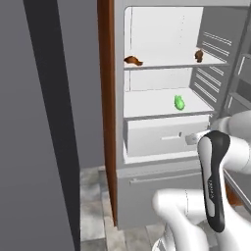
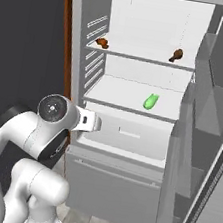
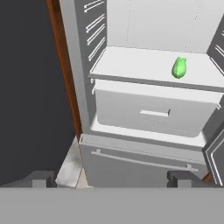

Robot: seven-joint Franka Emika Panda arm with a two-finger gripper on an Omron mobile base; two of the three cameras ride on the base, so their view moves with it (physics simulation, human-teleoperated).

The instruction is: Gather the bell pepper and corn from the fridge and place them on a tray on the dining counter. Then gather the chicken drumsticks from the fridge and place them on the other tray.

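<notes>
Fingertips (image 3: 43, 178) spread wide on nothing, I face the open fridge (image 3: 144, 148) — green corn (image 3: 179, 68) on its middle shelf, two drumsticks (image 1: 133, 61) above.

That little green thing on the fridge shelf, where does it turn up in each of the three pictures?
Left base view: the green thing lies right of centre on the middle shelf.
Right base view: it sits right of centre on that shelf.
Hand view: it is at upper right, on the same shelf.
Shared landmark: the white drawer directly beneath that shelf.
</notes>
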